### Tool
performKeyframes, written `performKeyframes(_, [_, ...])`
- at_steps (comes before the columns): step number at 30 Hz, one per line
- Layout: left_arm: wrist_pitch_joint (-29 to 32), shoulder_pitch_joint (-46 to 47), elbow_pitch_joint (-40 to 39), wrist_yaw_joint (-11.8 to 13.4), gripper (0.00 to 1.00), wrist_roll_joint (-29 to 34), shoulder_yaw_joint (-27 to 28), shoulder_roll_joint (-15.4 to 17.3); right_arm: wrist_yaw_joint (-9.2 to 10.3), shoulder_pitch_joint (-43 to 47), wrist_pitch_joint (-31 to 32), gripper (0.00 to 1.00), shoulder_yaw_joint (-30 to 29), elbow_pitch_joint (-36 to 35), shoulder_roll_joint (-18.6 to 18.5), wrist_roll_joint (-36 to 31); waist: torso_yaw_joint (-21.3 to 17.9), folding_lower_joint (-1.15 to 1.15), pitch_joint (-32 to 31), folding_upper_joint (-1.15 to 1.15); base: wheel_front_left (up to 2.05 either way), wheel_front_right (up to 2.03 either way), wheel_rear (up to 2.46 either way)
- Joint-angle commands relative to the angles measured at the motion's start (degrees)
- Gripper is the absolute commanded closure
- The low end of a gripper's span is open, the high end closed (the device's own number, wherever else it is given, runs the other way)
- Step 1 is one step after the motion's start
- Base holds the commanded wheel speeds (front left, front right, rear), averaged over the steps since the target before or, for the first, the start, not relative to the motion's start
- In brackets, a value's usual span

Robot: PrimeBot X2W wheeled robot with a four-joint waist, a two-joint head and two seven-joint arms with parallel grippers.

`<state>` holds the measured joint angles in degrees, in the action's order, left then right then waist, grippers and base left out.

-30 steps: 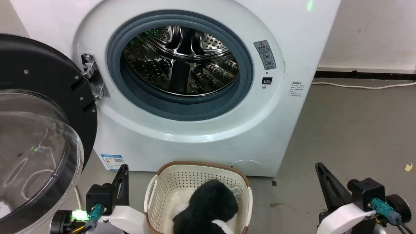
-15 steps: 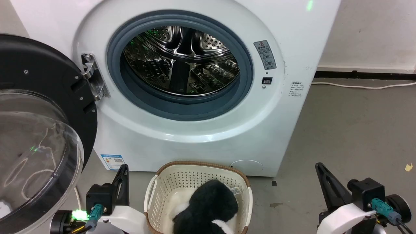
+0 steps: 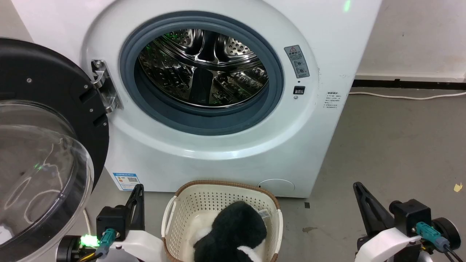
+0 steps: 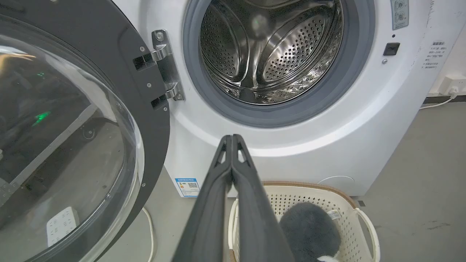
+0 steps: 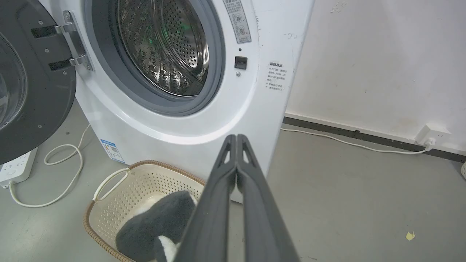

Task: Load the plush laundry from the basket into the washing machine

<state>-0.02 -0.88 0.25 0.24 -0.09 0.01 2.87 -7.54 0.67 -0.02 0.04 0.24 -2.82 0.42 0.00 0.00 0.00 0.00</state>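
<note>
Dark fingers (image 4: 214, 196) of left gripper (image 4: 232, 138) and right gripper (image 5: 236, 137) tip-to-tip, empty.

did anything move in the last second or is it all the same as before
Nothing visibly changed. The left gripper and right gripper stay shut and empty, the plush laundry still lies in the basket, and the washing machine keeps its door open.

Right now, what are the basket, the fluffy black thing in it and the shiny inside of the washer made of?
The basket: matte cream plastic, by its moulded rows of holes; the brown rim looks woven. The plush laundry: probably synthetic fur, fuzzy and dull. The drum: likely polished steel, mirror-bright with punched holes.
</note>
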Motion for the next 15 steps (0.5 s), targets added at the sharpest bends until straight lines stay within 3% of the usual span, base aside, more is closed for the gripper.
performKeyframes(1, [0.0, 0.9, -0.2, -0.2, 1.0, 0.1, 0.0, 0.0, 0.05, -0.7, 0.0, 1.0, 0.0, -0.2, -0.1, -0.4, 0.0, 0.0, 0.0, 0.0, 0.0, 0.0, 0.0])
performKeyframes(12, [0.0, 0.9, -0.2, -0.2, 1.0, 0.1, 0.0, 0.0, 0.05, -0.7, 0.0, 1.0, 0.0, -0.2, -0.1, -0.4, 0.0, 0.0, 0.0, 0.0, 0.0, 0.0, 0.0])
performKeyframes(13, [0.0, 0.0, 0.0, 0.0, 0.0, 0.0, 0.0, 0.0, 0.0, 0.0, 0.0, 0.0, 0.0, 0.0, 0.0, 0.0, 0.0, 0.0, 0.0, 0.0, 0.0, 0.0, 0.0])
performKeyframes(15, [-0.1, 0.0, 0.0, 0.0, 0.0, 0.0, 0.0, 0.0, 0.0, 0.0, 0.0, 0.0, 0.0, 0.0, 0.0, 0.1, 0.0, 0.0, 0.0, 0.0, 0.0, 0.0, 0.0])
